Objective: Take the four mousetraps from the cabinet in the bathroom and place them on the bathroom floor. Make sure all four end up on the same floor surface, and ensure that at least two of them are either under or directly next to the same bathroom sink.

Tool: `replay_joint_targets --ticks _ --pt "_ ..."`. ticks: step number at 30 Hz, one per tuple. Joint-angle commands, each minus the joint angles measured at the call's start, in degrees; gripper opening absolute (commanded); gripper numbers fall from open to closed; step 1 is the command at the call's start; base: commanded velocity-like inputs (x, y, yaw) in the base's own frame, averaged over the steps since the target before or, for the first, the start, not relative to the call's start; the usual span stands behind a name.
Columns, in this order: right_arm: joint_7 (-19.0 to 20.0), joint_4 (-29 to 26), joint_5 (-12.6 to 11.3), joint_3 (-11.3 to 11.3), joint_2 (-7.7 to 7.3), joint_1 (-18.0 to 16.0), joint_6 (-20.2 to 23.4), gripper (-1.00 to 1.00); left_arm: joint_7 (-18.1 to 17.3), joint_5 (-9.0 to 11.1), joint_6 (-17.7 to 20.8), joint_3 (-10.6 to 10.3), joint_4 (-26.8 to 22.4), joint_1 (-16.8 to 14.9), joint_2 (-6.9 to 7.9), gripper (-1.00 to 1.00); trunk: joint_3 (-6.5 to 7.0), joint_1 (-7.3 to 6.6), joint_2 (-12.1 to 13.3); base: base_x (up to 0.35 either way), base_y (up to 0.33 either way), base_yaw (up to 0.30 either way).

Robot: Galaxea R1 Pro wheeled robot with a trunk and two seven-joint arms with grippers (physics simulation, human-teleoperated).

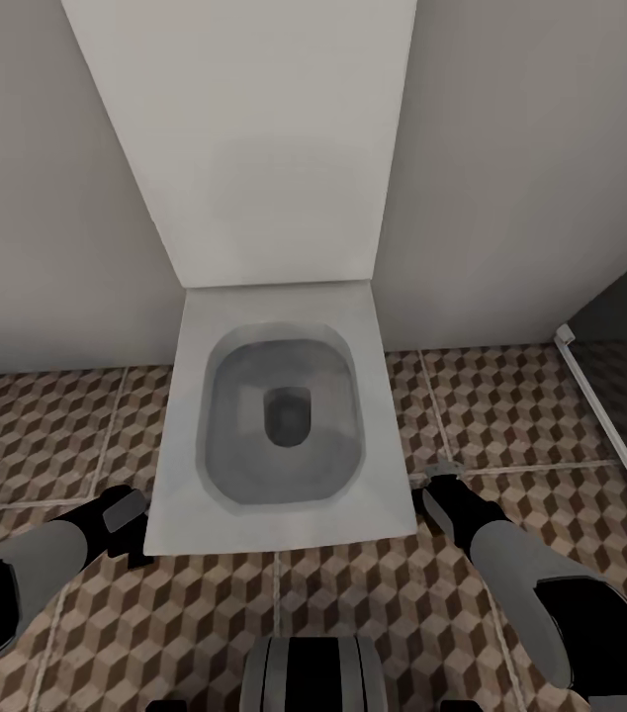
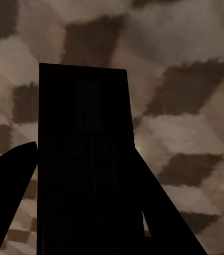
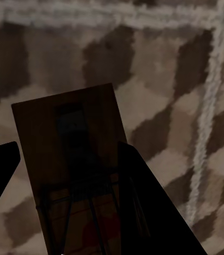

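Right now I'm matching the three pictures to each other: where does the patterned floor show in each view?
Head view: the floor runs on both sides of the toilet and in front of it.
Left wrist view: behind the dark mousetrap between the jaws.
Right wrist view: behind the brown mousetrap between the jaws, crossed by pale grout lines.
Shared landmark: the brown-and-beige cube pattern.
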Motion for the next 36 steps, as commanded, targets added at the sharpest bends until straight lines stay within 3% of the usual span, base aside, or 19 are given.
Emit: replay_joint_targets --ticks 1,10,15,28,32,36 --pt "-0.2 -0.1 0.0 0.5 -0.02 0.0 0.4 -1.0 0.5 0.5 0.1 -0.3 -0.2 0.0 0.07 -1.0 -0.04 -0.01 0.0 0.0 0.0 0.0" --pt "-0.2 -0.1 0.0 0.5 -0.02 0.0 0.2 -1.0 0.5 0.5 0.1 -0.3 -0.2 0.0 0.07 -1.0 -0.04 -0.01 0.0 0.0 0.0 0.0" --pt "-0.2 -0.1 0.0 0.5 -0.02 0.0 0.1 -1.0 0.5 0.5 0.1 -0.3 -0.2 0.0 0.07 -1.0 -1.14 0.12 -0.1 0.0 0.0 0.0" --pt "-0.2 -0.1 0.0 0.6 -0.02 0.0 0.1 -1.0 0.5 0.5 0.1 -0.3 -0.2 0.0 0.07 -1.0 -1.14 0.12 -0.1 0.0 0.0 0.0" --pt "-0.2 -0.1 0.0 0.6 -0.02 0.0 0.1 -1.0 0.5 0.5 0.1 -0.3 -0.2 0.0 0.07 -1.0 -2.03 0.22 -0.1 0.0 0.0 0.0" --pt "-0.2 -0.1 0.0 0.6 -0.02 0.0 0.1 -1.0 0.5 0.5 0.1 -0.3 -0.2 0.0 0.07 -1.0 -2.03 0.22 -0.1 0.0 0.0 0.0"
